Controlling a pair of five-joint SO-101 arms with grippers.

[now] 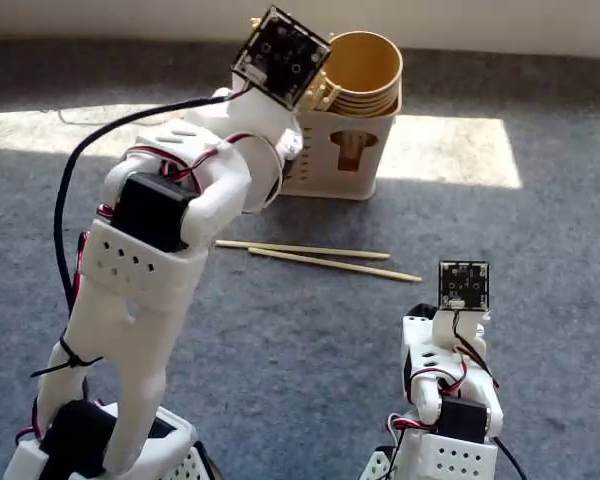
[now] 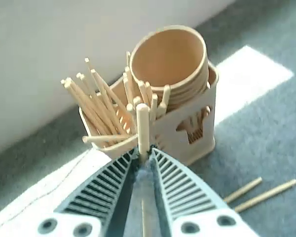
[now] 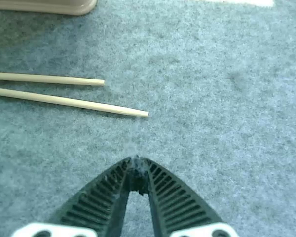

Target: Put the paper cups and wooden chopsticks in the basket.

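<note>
Pale wall (image 1: 480,20) at the back, grey felt-covered desk (image 1: 540,330) with a sun patch across it. The basket (image 1: 340,150) stands near the wall. The paper cups (image 1: 365,65) are stacked in one side of it, and a fan of chopsticks (image 2: 96,111) is in the other side.

My left jaws are closed on one wooden chopstick (image 2: 143,123), which pokes out ahead of the tips. My left arm (image 1: 180,230) is up at the basket's chopstick side. I can't tell whether the stick's end is over the rim or just short of it.

Step in hand, as I judge it: drop this stick in with the others.
- Line it up over the chopstick side, not the cup mouth.
- The sticks already inside splay outward, so aim for the gap between them and the cups, or it may ride on top and tip out.
- Get the lower end below the rim before I let go.
- Open gently and don't nudge the basket wall, which looks light.

Two loose chopsticks (image 1: 305,249) (image 1: 335,263) lie side by side on the desk in front of the basket. My right jaws are closed on nothing, low over the desk, near their ends (image 3: 69,101). They'll need to open before picking either one.
</note>
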